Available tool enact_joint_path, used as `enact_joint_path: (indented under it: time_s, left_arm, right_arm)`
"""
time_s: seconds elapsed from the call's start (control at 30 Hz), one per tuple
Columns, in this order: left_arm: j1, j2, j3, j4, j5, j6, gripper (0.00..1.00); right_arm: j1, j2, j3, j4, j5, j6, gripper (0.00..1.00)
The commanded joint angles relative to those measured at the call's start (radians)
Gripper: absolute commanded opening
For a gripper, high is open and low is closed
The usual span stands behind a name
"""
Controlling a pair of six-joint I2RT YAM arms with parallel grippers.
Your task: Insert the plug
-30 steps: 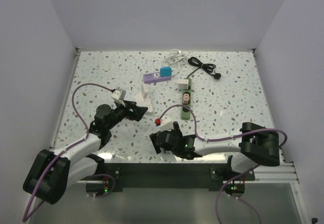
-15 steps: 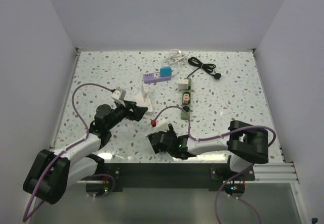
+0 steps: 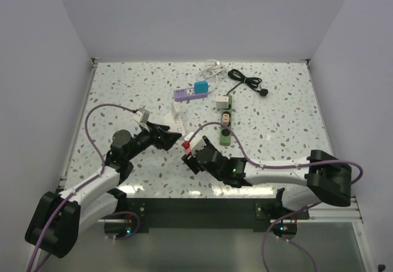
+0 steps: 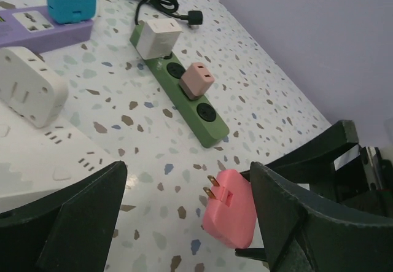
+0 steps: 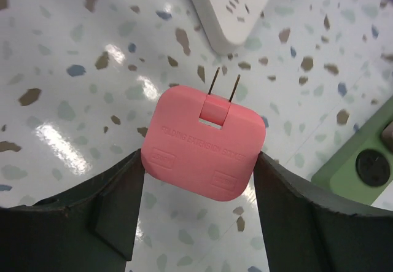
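Observation:
My right gripper is shut on a pink square plug, its two prongs pointing away toward a white power strip. In the top view the plug sits at the tip of the right gripper, just below the white strip. My left gripper is open right beside that strip. In the left wrist view the plug hangs between the spread fingers of my left gripper, and the white strip lies at the left, by the left finger.
A green power strip carries a white adapter and a beige-pink adapter. A purple strip with a blue cube, a black cable and a white cable lie at the back.
My right gripper has carried the pink plug up and away from the near edge, toward the white strip and the left gripper. The left arm has shifted slightly.

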Motion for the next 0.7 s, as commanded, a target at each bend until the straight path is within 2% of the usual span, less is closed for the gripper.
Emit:
enact_joint_path:
  time_s: [0.0,0.1,0.2,0.43,0.67]
  left_arm:
    - [-0.004,-0.006,-0.034,0.118,0.153,-0.142,0.87]
    - [-0.004,-0.009,-0.054,0.17,0.195,-0.206,0.87]
    - [-0.004,-0.024,-0.052,0.173,0.232,-0.228,0.88]
    - [-0.004,-0.018,-0.045,0.159,0.264,-0.243,0.9]
    - [-0.003,0.055,-0.064,0.24,0.292,-0.275,0.9]
  right_arm:
    - [0.005,-0.114,-0.035,0.207,-0.124,-0.364,0.08]
    - [0.005,-0.157,-0.046,0.238,-0.194,-0.45,0.08]
    - [0.005,-0.157,-0.027,0.223,-0.196,-0.506,0.08]
    - [0.007,-0.179,-0.029,0.192,-0.195,-0.533,0.06]
    - [0.013,-0.22,-0.05,0.214,-0.241,-0.552,0.06]
